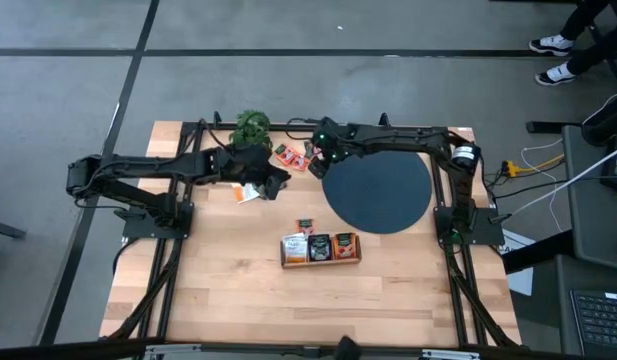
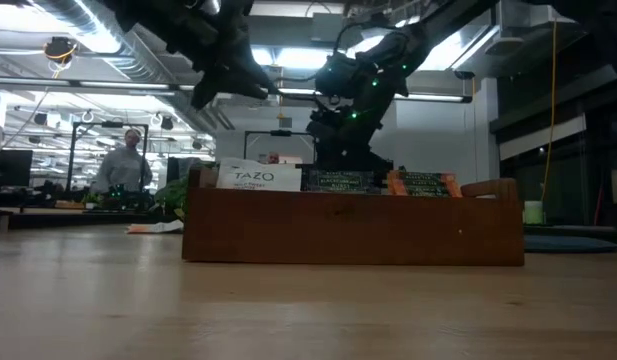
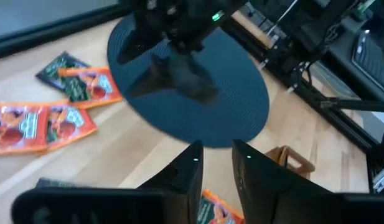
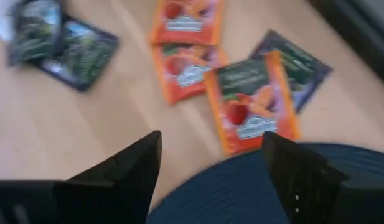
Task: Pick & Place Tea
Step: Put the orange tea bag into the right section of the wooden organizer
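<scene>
Several tea packets [image 4: 251, 106], orange-red and dark, lie flat on the wood by the far-left rim of the black disc [image 1: 378, 190]. My right gripper [image 4: 210, 168] hangs open above them and the disc's rim, touching nothing; the high view shows the same gripper [image 1: 318, 155] there. My left gripper [image 3: 218, 163] is over the table's middle left, pointing toward the disc, open by a narrow gap with nothing between its tips. A white-and-orange packet [image 1: 248, 192] lies on the table under that arm. Another orange-red packet [image 1: 306, 225] lies before the box.
A wooden box [image 1: 321, 248] near the table's middle holds three upright packets [image 2: 258, 178]. A small green plant [image 1: 251, 127] stands at the far edge behind my left arm. A person [image 2: 123, 165] sits in the room beyond the table.
</scene>
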Tool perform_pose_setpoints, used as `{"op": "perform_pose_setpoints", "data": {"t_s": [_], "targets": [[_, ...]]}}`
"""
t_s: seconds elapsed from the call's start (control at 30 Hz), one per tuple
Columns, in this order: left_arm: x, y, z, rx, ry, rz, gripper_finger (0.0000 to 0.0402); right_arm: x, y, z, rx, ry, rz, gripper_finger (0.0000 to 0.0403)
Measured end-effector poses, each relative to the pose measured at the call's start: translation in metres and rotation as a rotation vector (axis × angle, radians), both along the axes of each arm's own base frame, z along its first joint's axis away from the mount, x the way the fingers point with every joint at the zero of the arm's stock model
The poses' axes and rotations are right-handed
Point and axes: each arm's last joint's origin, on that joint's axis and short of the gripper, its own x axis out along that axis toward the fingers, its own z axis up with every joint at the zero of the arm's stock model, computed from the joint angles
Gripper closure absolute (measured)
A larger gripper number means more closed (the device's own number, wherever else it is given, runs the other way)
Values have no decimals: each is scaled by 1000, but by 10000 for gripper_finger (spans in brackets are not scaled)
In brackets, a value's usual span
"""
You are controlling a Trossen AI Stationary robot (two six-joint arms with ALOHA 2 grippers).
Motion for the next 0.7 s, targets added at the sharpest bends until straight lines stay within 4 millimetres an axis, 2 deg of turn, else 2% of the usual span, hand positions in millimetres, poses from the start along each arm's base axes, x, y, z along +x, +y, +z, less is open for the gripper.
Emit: {"op": "perform_pose_setpoints", "data": {"t_s": [0.3,0.7], "targets": [[1,3,9,74,-5,-2,354,-8,-21,-13,39,46,-89,129],[1,4,9,68,-6,27,385,-5,-18,-18,99,31,-6,130]]}}
